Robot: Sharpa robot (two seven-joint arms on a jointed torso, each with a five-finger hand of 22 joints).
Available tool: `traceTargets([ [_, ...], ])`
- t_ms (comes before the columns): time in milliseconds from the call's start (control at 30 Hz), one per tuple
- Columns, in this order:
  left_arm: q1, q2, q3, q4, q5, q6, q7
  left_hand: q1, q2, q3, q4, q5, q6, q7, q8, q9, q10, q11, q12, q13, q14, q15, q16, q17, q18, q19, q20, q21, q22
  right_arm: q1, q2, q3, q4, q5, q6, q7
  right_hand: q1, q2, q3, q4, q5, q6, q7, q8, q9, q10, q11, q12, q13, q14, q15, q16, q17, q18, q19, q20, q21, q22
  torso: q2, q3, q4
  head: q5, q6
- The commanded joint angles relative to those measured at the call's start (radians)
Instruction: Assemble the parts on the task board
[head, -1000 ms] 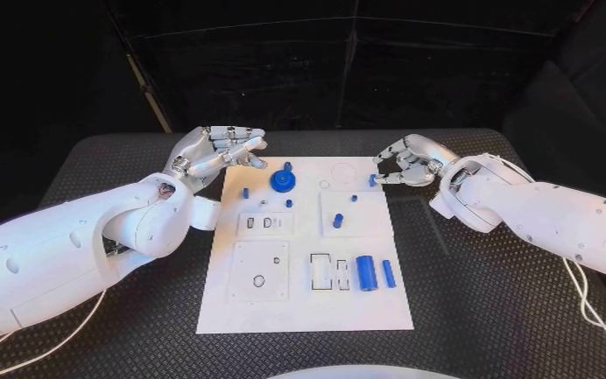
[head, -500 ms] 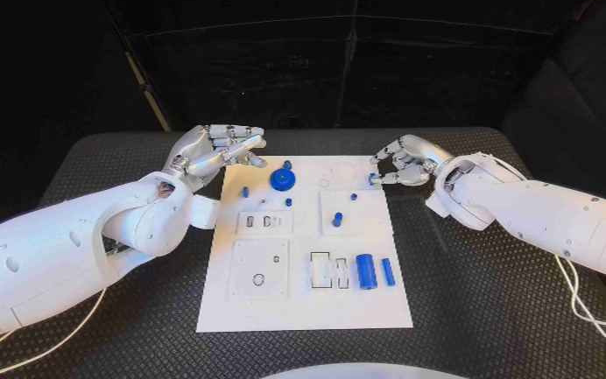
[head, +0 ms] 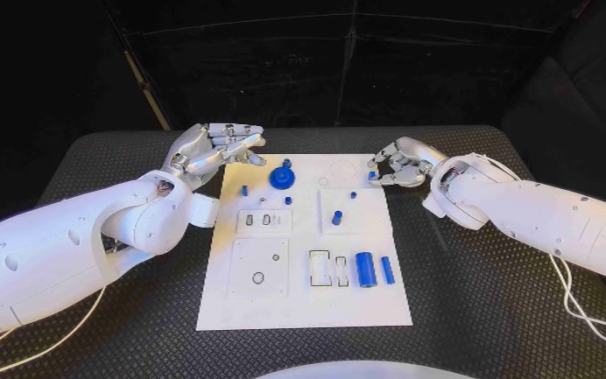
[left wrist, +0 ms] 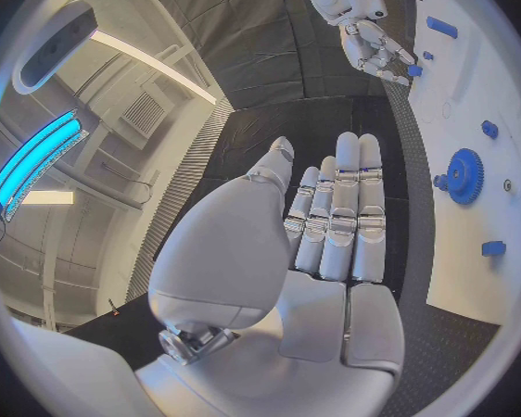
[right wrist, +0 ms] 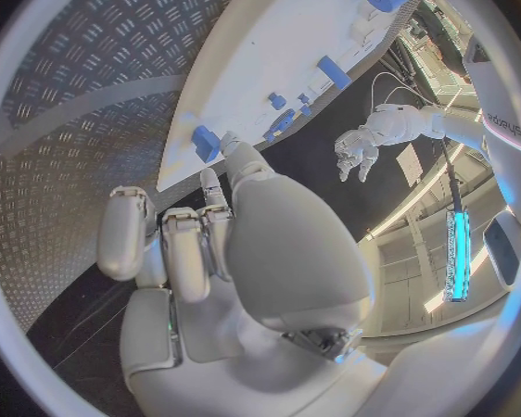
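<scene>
The white task board (head: 303, 300) lies in the middle of the table. A blue gear (head: 280, 178) (left wrist: 463, 176) stands near its far left, and two blue cylinders (head: 365, 270) lie at its near right. Small blue pegs (head: 337, 218) are scattered between them. My right hand (head: 402, 164) (left wrist: 371, 42) hovers at the board's far right edge with its fingers curled, and pinches a small blue part (head: 373, 175) (right wrist: 205, 143) at its fingertips. My left hand (head: 214, 147) is open beside the board's far left corner, its fingers (left wrist: 342, 213) straight and holding nothing.
Black ribbed matting (head: 492, 309) covers the table around the board. The board carries raised white blocks with slots and holes (head: 263, 220) and two rectangular recesses (head: 320, 270). A dark curtain stands behind the table.
My right hand has drifted slightly left along the board's far right edge with the small blue part at its fingertips. The left hand has stayed put.
</scene>
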Motion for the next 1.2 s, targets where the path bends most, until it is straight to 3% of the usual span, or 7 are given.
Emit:
traceTargets([
  [33, 0.001, 0.001, 0.001, 0.001, -0.002, 0.012, 0.006, 0.001, 0.007, 0.000, -0.004, -0.004, 0.007, 0.001, -0.005, 0.000, 0.004, 0.001, -0.007, 0.001, -0.006, -0.001, -0.005, 0.002, 0.011, -0.009, -0.001, -0.006, -0.001, 0.001, 0.002, 0.001, -0.002, -0.013, 0.015, -0.005, -0.003, 0.009, 0.001, -0.005, -0.004, 0.005, 0.000, 0.006, 0.001, 0.018, -0.004, 0.002, 0.136, 0.091, -0.006, 0.001, 0.202, -0.001, -0.001, -0.002, -0.002, 0.001, 0.000, 0.0009, 0.0005, 0.000, 0.000],
  [400, 0.001, 0.001, 0.001, 0.001, -0.002, 0.012, 0.006, 0.001, 0.007, 0.000, -0.004, -0.004, 0.007, 0.001, -0.005, 0.000, 0.004, 0.001, -0.007, 0.001, -0.006, -0.001, -0.005, 0.002, 0.011, -0.009, -0.001, -0.006, -0.001, 0.001, 0.002, 0.001, -0.002, -0.013, 0.015, -0.005, -0.003, 0.009, 0.001, -0.005, -0.004, 0.005, 0.000, 0.006, 0.001, 0.018, -0.004, 0.002, 0.136, 0.091, -0.006, 0.001, 0.202, -0.001, -0.001, -0.002, -0.002, 0.001, 0.000, 0.0009, 0.0005, 0.000, 0.000],
  [433, 0.001, 0.001, 0.001, 0.001, -0.002, 0.012, 0.006, 0.003, 0.008, 0.000, -0.006, -0.004, 0.007, 0.001, -0.005, 0.000, 0.004, 0.001, -0.007, 0.001, -0.006, -0.001, -0.006, 0.003, 0.012, -0.009, -0.001, -0.007, -0.001, 0.000, 0.003, 0.001, -0.004, -0.013, 0.016, -0.006, 0.002, 0.020, 0.009, -0.013, -0.007, 0.022, -0.004, 0.011, 0.001, 0.021, -0.008, 0.005, 0.139, 0.092, -0.009, 0.002, 0.206, -0.002, 0.002, -0.005, -0.001, 0.005, 0.000, 0.0010, -0.0003, 0.000, -0.002],
  [667, 0.001, 0.003, 0.001, -0.001, -0.002, 0.012, 0.005, 0.003, 0.008, 0.000, -0.006, -0.004, 0.007, 0.001, -0.005, 0.000, 0.004, 0.001, -0.007, 0.001, -0.006, -0.001, -0.006, 0.003, 0.012, -0.009, -0.001, -0.007, -0.001, -0.005, 0.017, 0.001, -0.029, -0.021, 0.025, -0.006, 0.004, 0.033, 0.020, -0.021, -0.012, 0.052, -0.012, 0.020, 0.002, 0.022, -0.015, 0.006, 0.142, 0.092, -0.014, 0.003, 0.207, -0.002, 0.003, -0.009, 0.000, 0.007, 0.000, 0.0011, 0.0002, 0.001, -0.004],
  [1200, 0.001, 0.003, 0.001, -0.001, -0.002, 0.012, 0.004, 0.003, 0.008, 0.000, -0.006, -0.004, 0.007, 0.001, -0.005, 0.000, 0.004, 0.001, -0.007, 0.001, -0.006, -0.001, -0.006, 0.003, 0.012, -0.009, -0.001, -0.007, -0.001, -0.010, 0.028, 0.001, -0.043, -0.030, 0.030, -0.008, 0.004, 0.037, 0.027, -0.027, -0.019, 0.066, -0.017, 0.024, 0.002, 0.025, -0.019, 0.009, 0.145, 0.093, -0.018, 0.003, 0.210, -0.003, 0.005, -0.013, 0.001, 0.011, 0.000, 0.0012, 0.0001, 0.001, -0.007],
])
